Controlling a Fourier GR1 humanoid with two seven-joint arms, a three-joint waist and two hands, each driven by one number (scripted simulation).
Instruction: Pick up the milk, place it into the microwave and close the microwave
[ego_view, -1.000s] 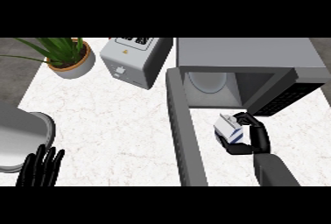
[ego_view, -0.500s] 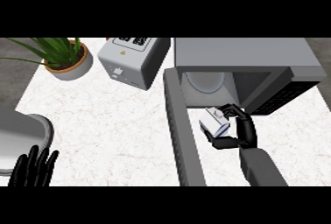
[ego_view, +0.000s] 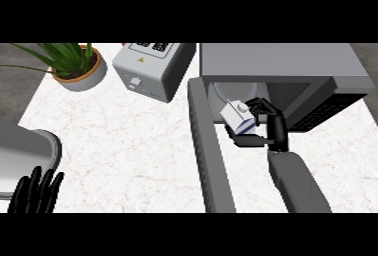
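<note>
milk carton (ego_view: 236, 116): white with blue on one side; tilted; held up at the mouth of the microwave, just in front of the round plate inside; cannot tell if its base touches anything
right hand (ego_view: 266, 127): black; fingers and thumb curled round the milk carton from its right and lower sides; hides part of the carton; sits at the microwave opening, right of the door
right forearm (ego_view: 295, 182): grey; comes in from the lower edge, right of the door, and runs up to the hand
left hand (ego_view: 35, 192): lower left corner; fingers straight and pointing up, spread a little; holds nothing; resting; well apart from the milk carton
microwave (ego_view: 280, 62): grey box at the counter's upper right; cavity open; dark vented panel on its right side
microwave door (ego_view: 209, 165): swung open; seen edge-on as a long grey bar from the microwave's left front corner down to the lower edge; just left of the carton
round plate (ego_view: 235, 91): pale; inside the cavity; partly hidden under the microwave's top
counter (ego_view: 125, 135): white marble top
toaster (ego_view: 151, 67): silver; upper middle, just left of the microwave
potted plant (ego_view: 74, 67): green leaves, tan pot; counter's upper left corner
grey rounded object (ego_view: 26, 155): left edge, just above the left hand; cannot tell what it is
</note>
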